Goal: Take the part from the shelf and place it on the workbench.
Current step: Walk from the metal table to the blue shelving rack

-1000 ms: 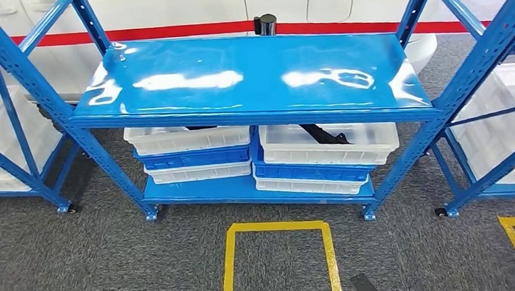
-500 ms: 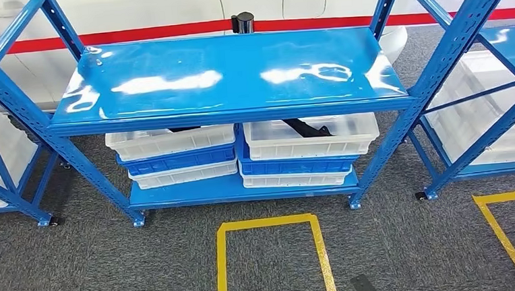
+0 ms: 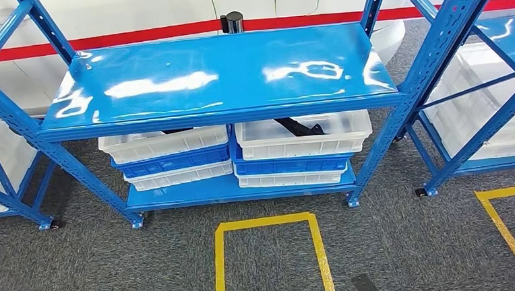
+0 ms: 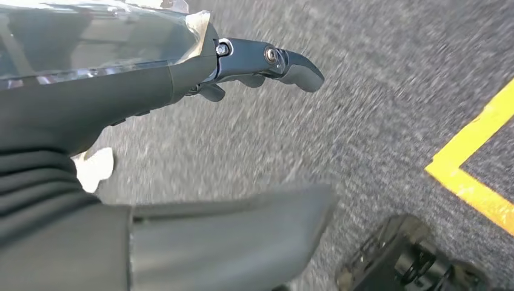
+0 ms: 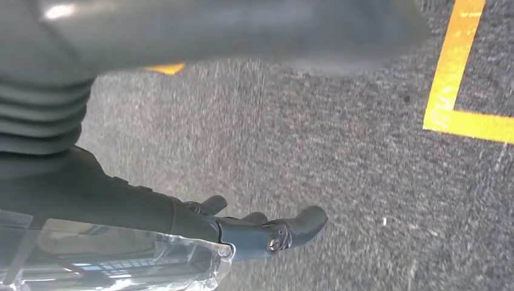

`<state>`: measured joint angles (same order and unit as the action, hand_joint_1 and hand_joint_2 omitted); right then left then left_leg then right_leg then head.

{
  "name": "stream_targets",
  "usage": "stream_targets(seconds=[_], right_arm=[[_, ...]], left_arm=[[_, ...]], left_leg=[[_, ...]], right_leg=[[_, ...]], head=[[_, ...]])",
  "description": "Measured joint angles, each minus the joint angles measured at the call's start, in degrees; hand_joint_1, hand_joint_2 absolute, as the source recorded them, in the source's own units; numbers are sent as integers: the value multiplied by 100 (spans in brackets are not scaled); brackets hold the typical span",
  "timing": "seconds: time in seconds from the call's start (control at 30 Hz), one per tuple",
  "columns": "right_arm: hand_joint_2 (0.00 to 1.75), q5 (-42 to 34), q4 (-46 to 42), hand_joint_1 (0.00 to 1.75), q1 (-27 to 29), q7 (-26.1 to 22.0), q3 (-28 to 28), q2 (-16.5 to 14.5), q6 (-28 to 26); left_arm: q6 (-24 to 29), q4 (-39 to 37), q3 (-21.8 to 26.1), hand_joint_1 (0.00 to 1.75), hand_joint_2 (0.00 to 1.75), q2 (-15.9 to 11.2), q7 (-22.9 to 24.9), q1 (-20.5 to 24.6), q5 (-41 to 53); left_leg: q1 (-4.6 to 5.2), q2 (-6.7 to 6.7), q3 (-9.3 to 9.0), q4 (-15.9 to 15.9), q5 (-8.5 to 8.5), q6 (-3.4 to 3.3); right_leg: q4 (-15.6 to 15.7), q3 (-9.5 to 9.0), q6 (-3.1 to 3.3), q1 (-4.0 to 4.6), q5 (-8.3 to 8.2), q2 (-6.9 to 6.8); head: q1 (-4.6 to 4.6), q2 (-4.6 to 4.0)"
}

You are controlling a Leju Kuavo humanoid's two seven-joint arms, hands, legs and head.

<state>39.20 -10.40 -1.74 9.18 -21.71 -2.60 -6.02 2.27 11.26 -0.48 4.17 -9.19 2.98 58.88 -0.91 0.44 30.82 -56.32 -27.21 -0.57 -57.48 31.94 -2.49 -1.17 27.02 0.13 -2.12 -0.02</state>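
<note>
Since the earlier frames our whole view has slid, so the camera moved, not the rack; we judge we are lining up with it. Our black elongated part (image 3: 299, 126) lies in the top white plastic crate (image 3: 303, 136) of the right stack, under the glossy blue metal shelf (image 3: 216, 74), long axis slanting from back-left to front-right. Both arms hang over grey carpet (image 3: 114, 269): left hand (image 4: 242, 66) and right hand (image 5: 254, 227) hold nothing, fingers loosely apart.
</note>
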Motion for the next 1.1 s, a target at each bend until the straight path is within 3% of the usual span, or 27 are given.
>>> stream_targets(seconds=[0.07, 0.17, 0.3, 1.1], right_arm=[[175, -208, -29, 0, 55, -39, 61, 13, 37], [175, -555, -98, 0, 137, -118, 194, 31, 90], [0, -1009, -208, 0, 252, -224, 413, 52, 152], [0, -3713, -931, 0, 946, -843, 1848, 190, 555]], left_arm=[[-6, 30, 1, 0, 175, -16, 50, -71, -308], [-22, 95, 2, 0, 175, -53, 131, -165, -836], [-63, 199, 2, 0, 0, -99, 233, -297, -1522], [-186, 907, 2, 0, 0, -375, 846, -1054, -5599]], left_leg=[[-4, 0, -2, 2, -2, 42], [13, 0, 0, 1, -2, 45], [36, 0, 2, -4, -3, 44], [44, 0, 10, -9, -8, 40]], right_leg=[[0, 1, 0, 3, 0, 0], [0, -1, 0, -4, 0, -1], [2, -2, -2, -25, -2, -1], [3, -2, -3, -36, -2, -1]], head=[[-1, 0], [-1, 0], [-1, 0], [0, 0]])
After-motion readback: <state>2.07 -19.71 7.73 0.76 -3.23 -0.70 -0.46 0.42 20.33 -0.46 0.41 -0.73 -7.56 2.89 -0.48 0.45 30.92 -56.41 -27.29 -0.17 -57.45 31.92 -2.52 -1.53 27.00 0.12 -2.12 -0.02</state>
